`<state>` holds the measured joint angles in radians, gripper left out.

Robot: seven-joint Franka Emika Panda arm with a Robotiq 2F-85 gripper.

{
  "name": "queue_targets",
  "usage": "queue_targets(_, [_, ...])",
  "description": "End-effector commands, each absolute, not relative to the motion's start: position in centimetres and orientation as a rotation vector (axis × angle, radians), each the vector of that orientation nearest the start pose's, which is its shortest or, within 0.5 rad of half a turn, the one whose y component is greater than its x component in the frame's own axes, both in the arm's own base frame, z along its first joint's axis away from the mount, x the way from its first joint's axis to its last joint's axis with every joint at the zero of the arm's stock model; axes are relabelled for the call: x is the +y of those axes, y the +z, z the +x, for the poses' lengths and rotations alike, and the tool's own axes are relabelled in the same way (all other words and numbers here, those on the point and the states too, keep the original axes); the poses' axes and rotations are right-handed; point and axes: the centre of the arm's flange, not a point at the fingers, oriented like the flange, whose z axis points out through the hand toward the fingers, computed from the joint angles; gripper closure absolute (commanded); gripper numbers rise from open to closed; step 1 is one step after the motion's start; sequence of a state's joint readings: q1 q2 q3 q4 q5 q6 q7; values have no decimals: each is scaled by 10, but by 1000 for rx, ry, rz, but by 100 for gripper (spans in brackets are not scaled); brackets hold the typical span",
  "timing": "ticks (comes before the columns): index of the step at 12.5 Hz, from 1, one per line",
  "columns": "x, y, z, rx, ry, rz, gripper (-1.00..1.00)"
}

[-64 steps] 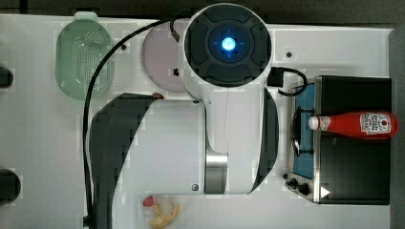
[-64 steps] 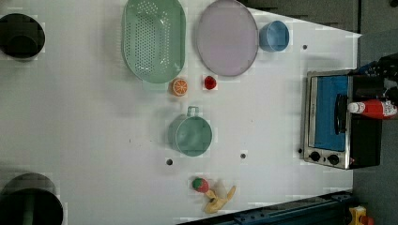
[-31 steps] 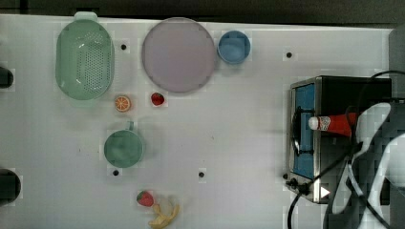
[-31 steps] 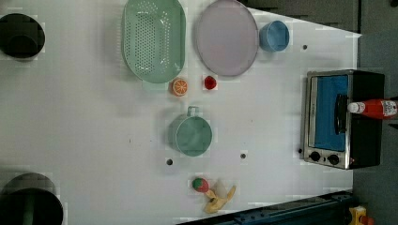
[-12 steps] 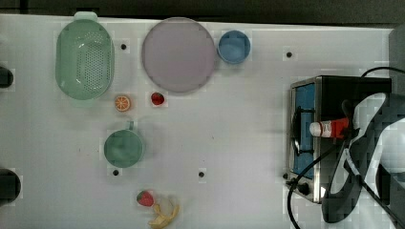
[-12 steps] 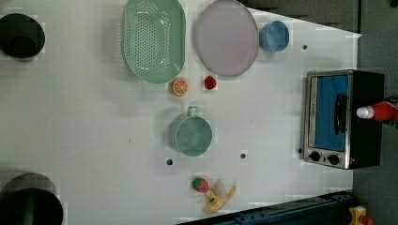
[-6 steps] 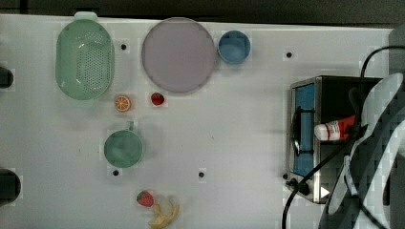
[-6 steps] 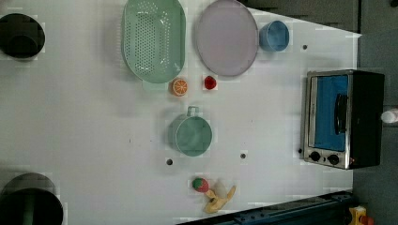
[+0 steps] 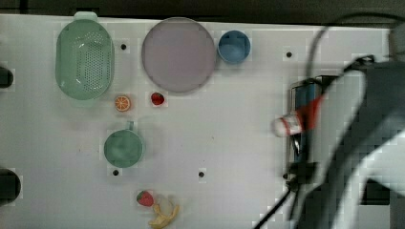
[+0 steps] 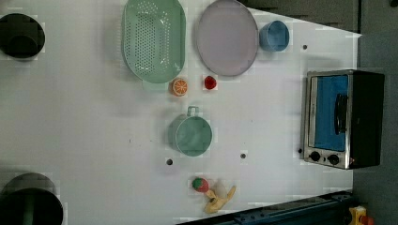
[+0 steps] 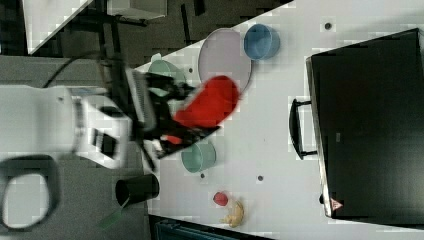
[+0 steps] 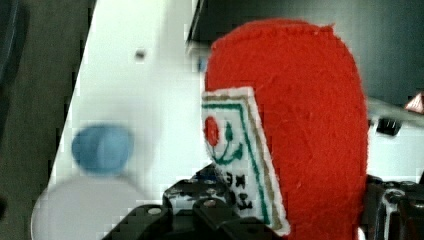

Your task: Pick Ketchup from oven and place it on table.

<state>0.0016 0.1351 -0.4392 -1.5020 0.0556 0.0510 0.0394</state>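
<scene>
The ketchup (image 11: 207, 102), a red bottle with a white cap (image 9: 285, 125), hangs in the air with my gripper (image 11: 172, 120) shut on its body. In the top view its cap pokes past the oven's front edge (image 9: 300, 95) toward the top view's left, over the table (image 9: 229, 143). The wrist view has the red body (image 12: 310, 125) and its white label (image 12: 240, 160) close up, with dark gripper parts on either side of it. The oven (image 10: 342, 117) stands shut at the left view's right, blue glass door facing the table. My arm (image 9: 363, 152) hides most of the oven in the top view.
On the table are a green colander (image 9: 85, 59), a purple plate (image 9: 178, 54), a blue cup (image 9: 234, 46), a green mug (image 9: 123, 148), an orange slice (image 9: 122, 102), two strawberries (image 9: 157, 98) and a banana (image 9: 165, 214). Black cylinders (image 10: 21, 35) stand at the left view's left edge.
The ketchup has come up off the oven's top in my gripper and moved toward the top view's left. The arm has swung over the oven.
</scene>
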Motion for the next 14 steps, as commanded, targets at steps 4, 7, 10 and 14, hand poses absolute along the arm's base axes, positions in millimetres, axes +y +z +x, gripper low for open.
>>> queue_targets(4, [-54, 543, 596, 1459, 201, -2794, -27])
queue_targets(7, [-23, 493, 596, 1401, 232, -2828, -27])
queue_targets(10, [-22, 422, 584, 1413, 266, -2833, -27])
queue_targets(14, [-27, 352, 566, 1430, 189, -2818, -27])
